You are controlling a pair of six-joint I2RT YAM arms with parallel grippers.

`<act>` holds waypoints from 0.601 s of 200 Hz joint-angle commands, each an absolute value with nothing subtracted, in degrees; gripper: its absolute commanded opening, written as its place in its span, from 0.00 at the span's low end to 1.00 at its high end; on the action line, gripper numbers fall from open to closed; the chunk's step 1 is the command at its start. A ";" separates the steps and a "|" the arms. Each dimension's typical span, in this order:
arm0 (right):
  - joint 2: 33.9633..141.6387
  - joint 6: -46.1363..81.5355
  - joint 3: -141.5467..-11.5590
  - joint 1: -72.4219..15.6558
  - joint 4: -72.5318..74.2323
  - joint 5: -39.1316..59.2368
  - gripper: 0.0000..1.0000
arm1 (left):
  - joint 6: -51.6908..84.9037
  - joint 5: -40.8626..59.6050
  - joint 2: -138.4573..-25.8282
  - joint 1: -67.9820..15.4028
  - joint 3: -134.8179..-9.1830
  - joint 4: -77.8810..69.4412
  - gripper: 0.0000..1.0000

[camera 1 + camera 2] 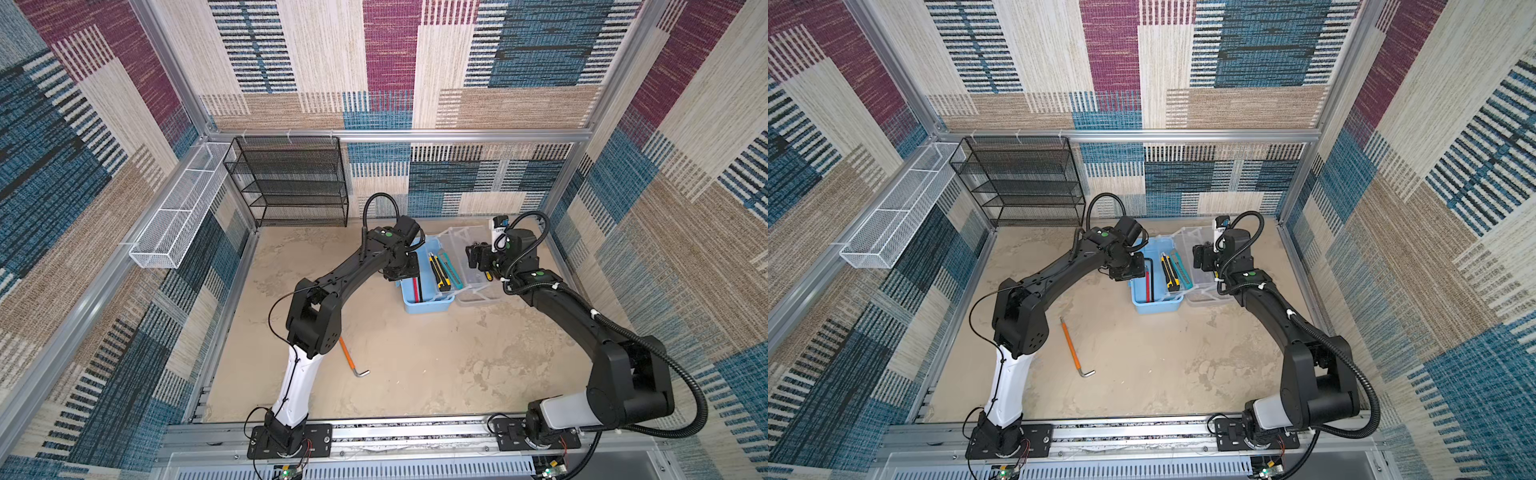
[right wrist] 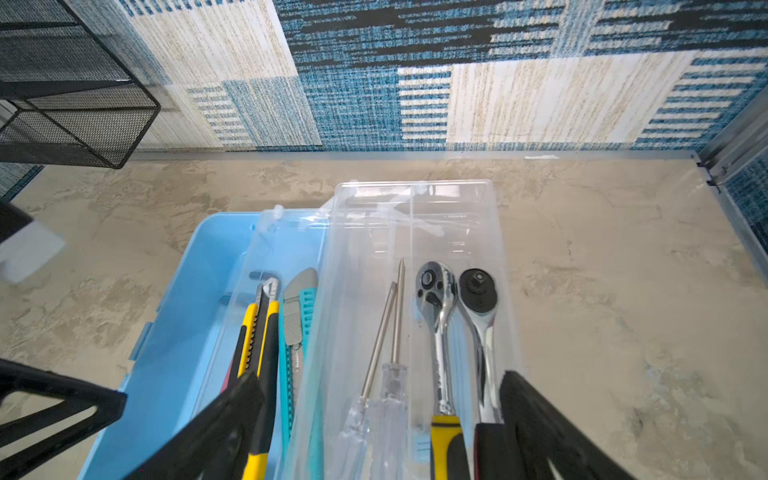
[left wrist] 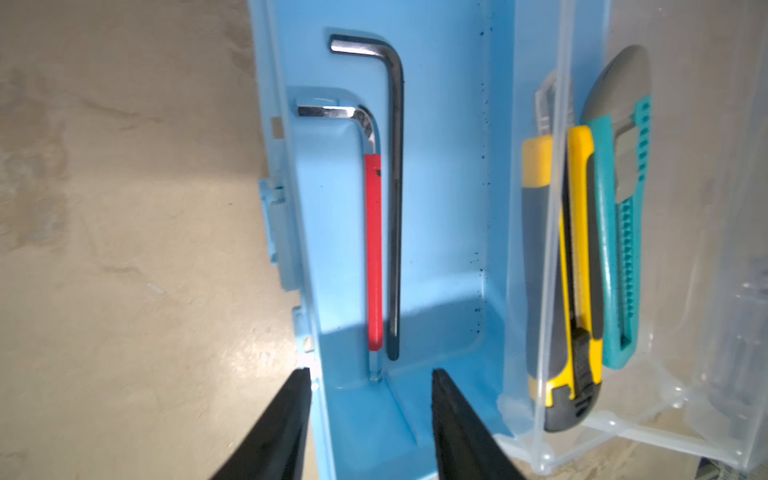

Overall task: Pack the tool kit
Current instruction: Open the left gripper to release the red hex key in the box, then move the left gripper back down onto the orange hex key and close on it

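Hex key (image 3: 374, 249), red one, flat in blue toolbox (image 3: 449, 166) just past left gripper (image 3: 370, 371) fingers (image 3: 291, 424), spread with zilch between, right gripper (image 2: 379, 376) splayed wide over ratchets (image 2: 440, 332), empty too.

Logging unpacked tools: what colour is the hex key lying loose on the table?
The hex key has an orange sleeve; clearest in a top view.

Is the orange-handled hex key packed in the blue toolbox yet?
No, the orange-handled hex key lies out on the table, well apart from the blue toolbox.
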State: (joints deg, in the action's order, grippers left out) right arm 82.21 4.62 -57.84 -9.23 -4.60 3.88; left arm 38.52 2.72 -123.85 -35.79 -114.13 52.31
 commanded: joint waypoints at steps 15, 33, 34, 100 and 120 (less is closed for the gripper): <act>82.34 4.00 -58.27 -8.44 -3.08 4.12 0.92 | 44.04 -6.71 -117.89 -35.85 -105.73 52.23 0.59; 82.33 3.98 -58.11 -8.19 -2.90 4.44 0.92 | 48.00 -9.88 -113.83 -35.78 -98.96 52.29 0.63; 82.30 3.97 -58.10 -8.18 -2.90 4.42 0.92 | 48.17 -10.17 -113.65 -35.82 -98.61 52.25 0.63; 82.11 3.82 -57.26 -7.34 -2.65 4.98 0.92 | 58.56 -13.07 -101.34 -35.99 -74.81 51.94 0.80; 81.99 3.80 -56.91 -7.03 -2.53 5.05 0.92 | 58.96 -13.68 -97.03 -36.30 -67.87 49.80 0.83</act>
State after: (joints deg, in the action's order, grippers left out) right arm 82.26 4.45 -57.32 -7.35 -4.16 4.58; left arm 55.29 -11.46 -100.90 -35.99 -73.73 51.86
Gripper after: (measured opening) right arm 0.917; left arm 0.822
